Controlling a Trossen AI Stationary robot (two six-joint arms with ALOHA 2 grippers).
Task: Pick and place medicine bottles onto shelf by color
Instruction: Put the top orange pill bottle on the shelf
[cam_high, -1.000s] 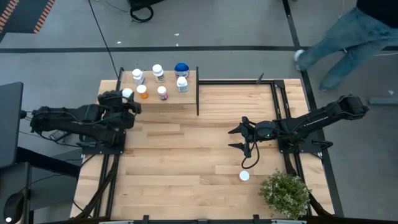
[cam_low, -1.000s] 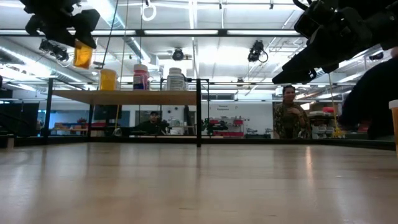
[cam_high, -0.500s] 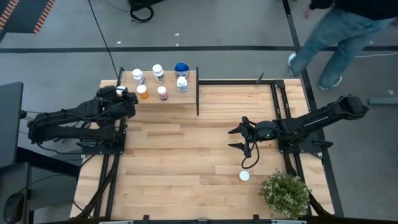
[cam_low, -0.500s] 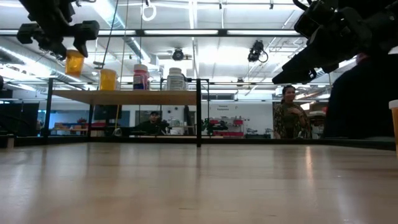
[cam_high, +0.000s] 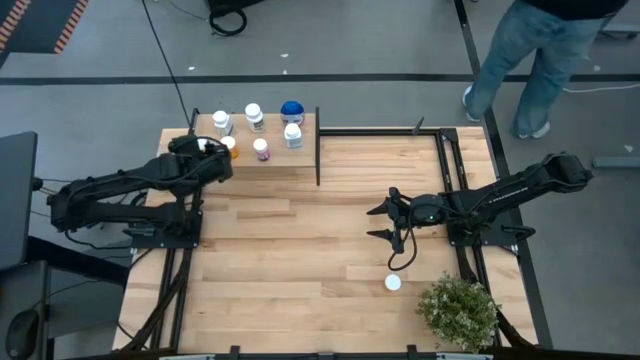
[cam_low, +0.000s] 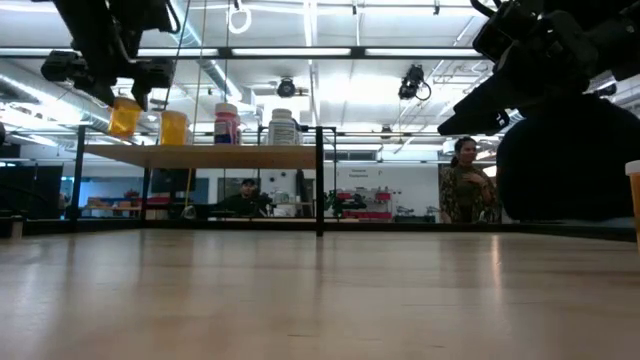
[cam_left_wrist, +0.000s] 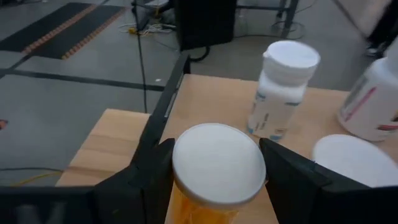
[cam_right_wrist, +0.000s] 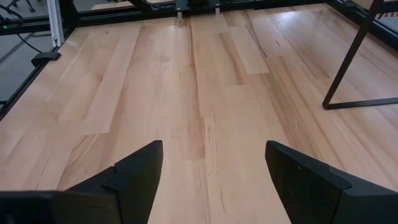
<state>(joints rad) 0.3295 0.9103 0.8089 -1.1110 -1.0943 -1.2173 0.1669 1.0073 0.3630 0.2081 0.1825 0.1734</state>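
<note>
The shelf (cam_high: 275, 160) is a small light-wood board on a black frame at the table's far left; its edge also shows in the low view (cam_low: 240, 154). Several bottles stand on it: white ones (cam_high: 254, 117), a blue-topped one (cam_high: 292, 110), a pinkish one (cam_high: 261, 149) and an orange one (cam_low: 173, 127). My left gripper (cam_high: 203, 150) is over the shelf's left end, shut on an orange white-capped bottle (cam_low: 125, 117). My right gripper (cam_high: 385, 222) hovers open over the table's right half. Another white-capped bottle (cam_high: 392, 283) stands on the table near it. My left gripper pinches the orange bottle between its two fingers (cam_left_wrist: 155, 174) at its top, on either side of the white cap (cam_left_wrist: 216, 163). The fingers come from above. The bottle hangs below them, slightly tilted, lifted just clear of the shelf board.
A green potted plant (cam_high: 458, 310) stands at the table's near right corner. A black post (cam_high: 318, 150) rises at the shelf's right end, and a black frame (cam_high: 440, 150) borders the far right. A person (cam_high: 545, 55) walks beyond the far edge. Bare planks (cam_right_wrist: 205, 93) lie mid-table.
My left gripper has carried the orange bottle farther over the shelf's left end and down, so the bottle now hangs close above the board beside the standing orange one. The person beyond the table has walked along.
</note>
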